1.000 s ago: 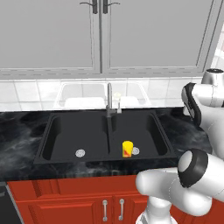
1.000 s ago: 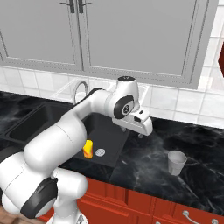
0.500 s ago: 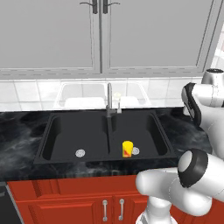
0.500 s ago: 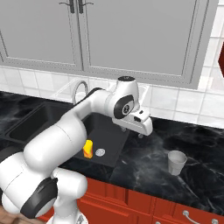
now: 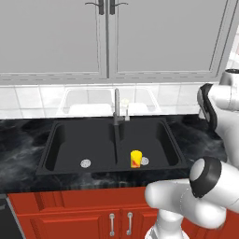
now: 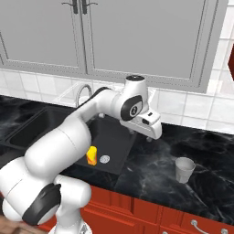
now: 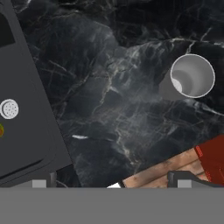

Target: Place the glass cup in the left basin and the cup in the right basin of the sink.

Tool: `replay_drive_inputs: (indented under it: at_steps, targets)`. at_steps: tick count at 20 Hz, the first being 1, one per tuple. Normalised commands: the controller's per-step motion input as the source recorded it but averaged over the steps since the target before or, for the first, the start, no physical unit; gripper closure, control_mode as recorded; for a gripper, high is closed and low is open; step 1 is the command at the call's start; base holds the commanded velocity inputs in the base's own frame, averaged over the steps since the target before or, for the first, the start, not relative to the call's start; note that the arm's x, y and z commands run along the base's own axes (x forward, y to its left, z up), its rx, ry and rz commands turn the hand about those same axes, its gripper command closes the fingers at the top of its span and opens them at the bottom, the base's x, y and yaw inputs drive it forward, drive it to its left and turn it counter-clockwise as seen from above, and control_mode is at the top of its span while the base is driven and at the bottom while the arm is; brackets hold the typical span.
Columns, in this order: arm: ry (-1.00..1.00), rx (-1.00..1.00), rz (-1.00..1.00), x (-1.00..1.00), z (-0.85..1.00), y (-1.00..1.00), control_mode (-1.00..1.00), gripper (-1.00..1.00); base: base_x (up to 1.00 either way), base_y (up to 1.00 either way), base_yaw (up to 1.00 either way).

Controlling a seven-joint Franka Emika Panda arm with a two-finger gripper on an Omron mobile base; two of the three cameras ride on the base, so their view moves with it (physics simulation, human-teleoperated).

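Hovering over counter, pincer open, glass cup apart.

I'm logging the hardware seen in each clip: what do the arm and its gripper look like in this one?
The arm is made of glossy white, rounded segments with dark grey to black joint rings and round dark caps, one bearing a small light mark. No loose cables show. The gripper is a boxy white hand with dark undersides; its small dark fingers show in the hand view.

Cup cut by picture edge
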Motion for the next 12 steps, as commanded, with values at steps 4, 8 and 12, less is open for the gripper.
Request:
replay_drive_inputs:
  at_steps: [4,8,12]
  targets:
    - [0.0,0.03,0.0,-0.02,0.22,-0.31,-1.0,-1.0,0.0,0.0,0.0]
    - [0.0,0.0,0.0,0.0,0.13,-0.28,-1.0,-1.0,0.0,0.0,0.0]
    - [0.0,0.03,0.0,-0.02,0.01,-0.35,-1.0,-1.0,0.0,0.0,0.0]
